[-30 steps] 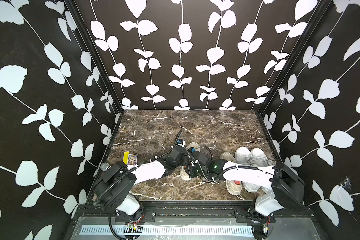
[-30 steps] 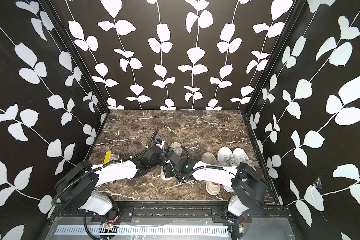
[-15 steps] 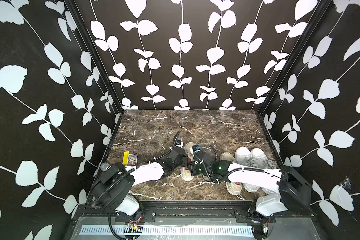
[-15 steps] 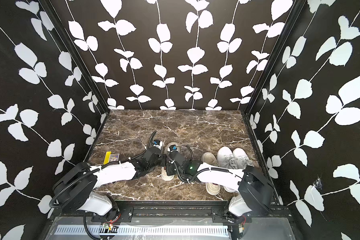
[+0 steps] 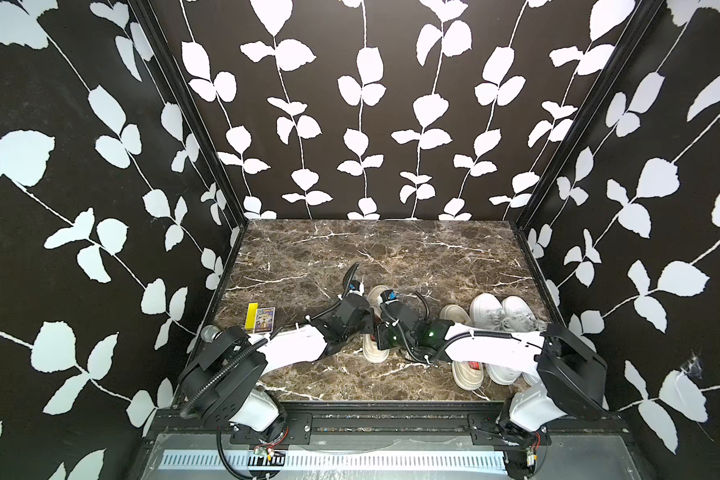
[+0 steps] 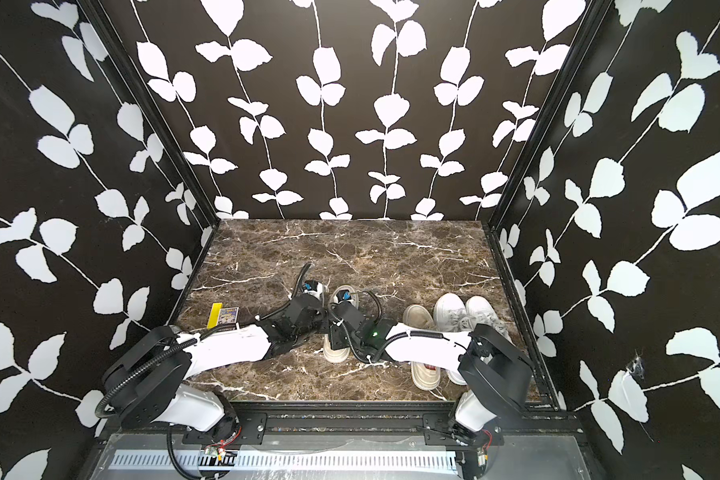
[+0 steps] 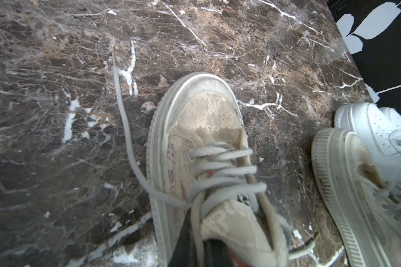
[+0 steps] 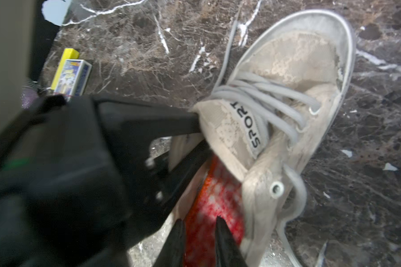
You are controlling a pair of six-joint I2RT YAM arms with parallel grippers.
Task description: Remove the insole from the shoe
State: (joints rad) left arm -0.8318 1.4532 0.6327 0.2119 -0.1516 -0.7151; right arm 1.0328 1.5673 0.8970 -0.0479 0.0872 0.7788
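A worn beige lace-up shoe (image 5: pixel 374 352) (image 6: pixel 335 351) (image 7: pixel 206 120) (image 8: pixel 294 60) stands mid-table with its toe toward the back wall. My left gripper (image 8: pixel 199 134) (image 7: pixel 198 240) is shut on the shoe's side edge beside the tongue, one finger outside and one inside the opening. The red insole (image 8: pixel 218 191) shows inside the shoe at the heel end. My right gripper (image 8: pixel 199 219) is at the heel, its two fingertips a narrow gap apart with the red insole between them. In both top views the two wrists cover the shoe's middle.
A second beige shoe (image 5: pixel 468 374) and a pair of white sneakers (image 5: pixel 489 309) stand close on the right. A yellow box and a small card box (image 5: pixel 260 318) lie at the left. A loose lace (image 7: pixel 125 120) trails over the marble. Black walls enclose three sides.
The right wrist has shifted a little toward the back and right over the shoe, and the shoe now stands slightly straighter. The left gripper keeps its hold.
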